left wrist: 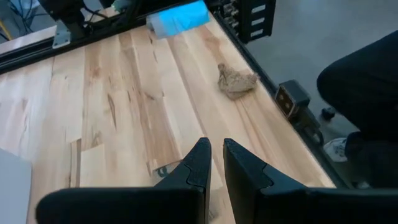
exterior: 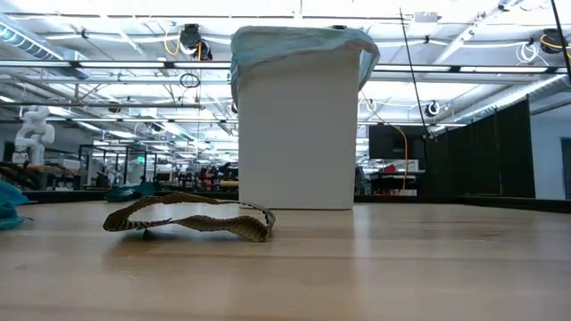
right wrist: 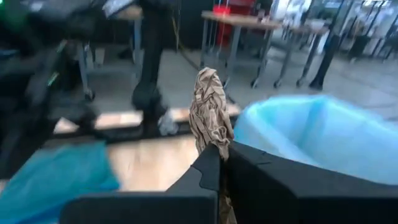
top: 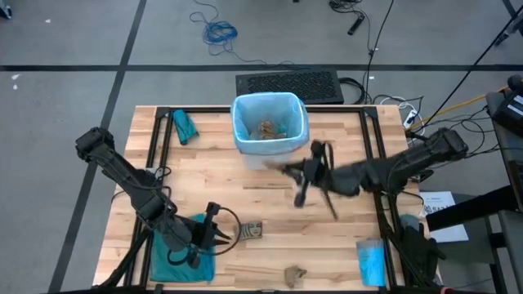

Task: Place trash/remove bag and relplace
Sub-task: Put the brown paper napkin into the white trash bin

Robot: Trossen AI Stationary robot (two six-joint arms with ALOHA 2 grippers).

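The right gripper [right wrist: 219, 163] pinches one brown scrap [right wrist: 209, 113] just short of the bin [top: 269, 124] — it should clear the bag [right wrist: 317, 134] rim before opening, so the thin liner isn't snagged. The left gripper [left wrist: 215, 163] waits near the table's front, fingers nearly together, holding nothing. Two scraps remain on the table — one [top: 295, 273] at the front edge, another [exterior: 189, 217] flattened nearer the bin; more lie inside.

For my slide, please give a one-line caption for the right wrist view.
Right pincer shut on a crumpled brown paper scrap, carried beside the bin's pale blue bag.
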